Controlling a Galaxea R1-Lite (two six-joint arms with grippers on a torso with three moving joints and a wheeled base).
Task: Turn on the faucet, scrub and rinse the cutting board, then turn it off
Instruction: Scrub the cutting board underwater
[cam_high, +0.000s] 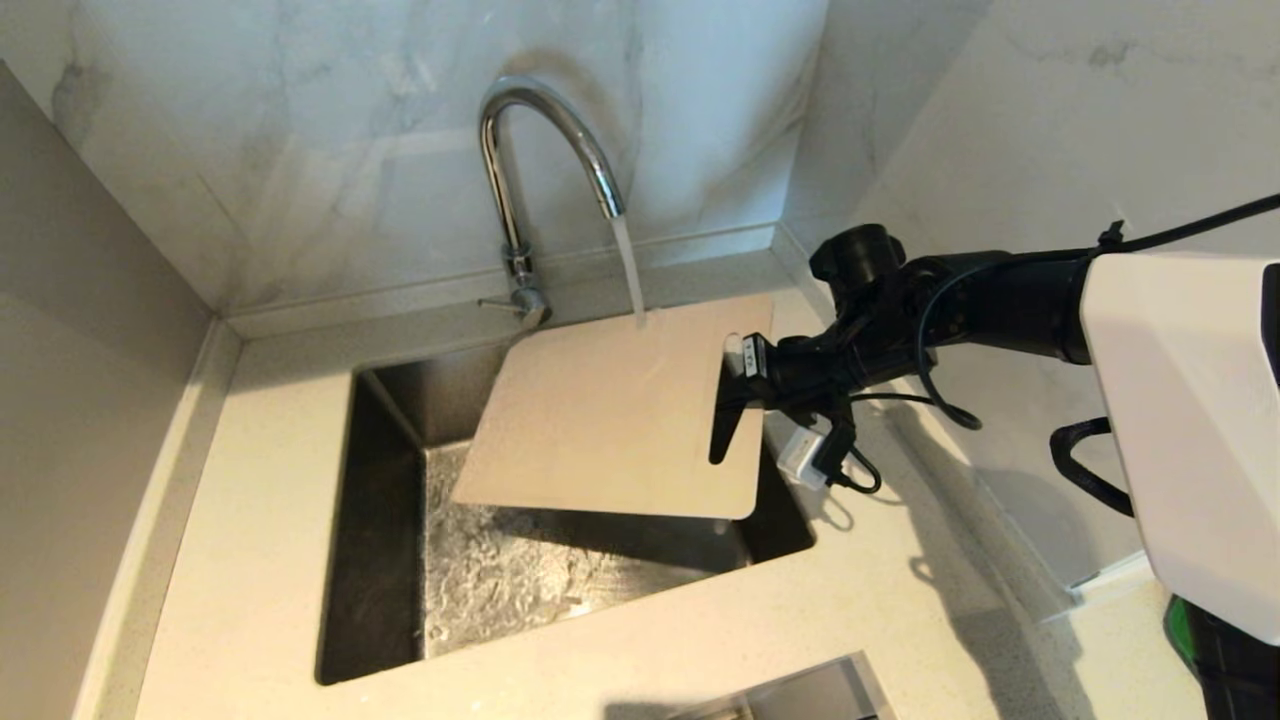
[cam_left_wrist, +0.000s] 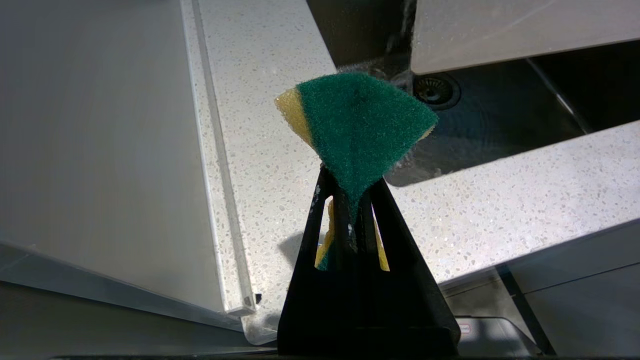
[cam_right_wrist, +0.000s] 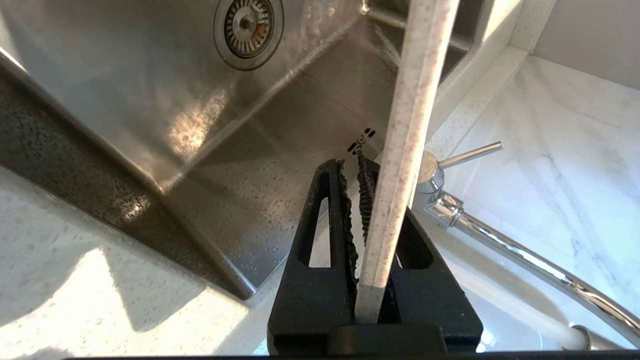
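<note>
A: Water was running from the faucet (cam_high: 545, 150) onto the cutting board (cam_high: 600, 410), which the right gripper (cam_high: 728, 420) pinched at its slot end, tilted over the sink (cam_high: 380, 520), stream landing on the far edge.

B: Left gripper (cam_left_wrist: 350, 200)?

A: Pressed tight on the sponge (cam_left_wrist: 357, 125), parked off to the side over the counter (cam_left_wrist: 260, 100). Imo rinse goes best w/ firm pinch, board kept sloped so runoff falls in the basin
</note>
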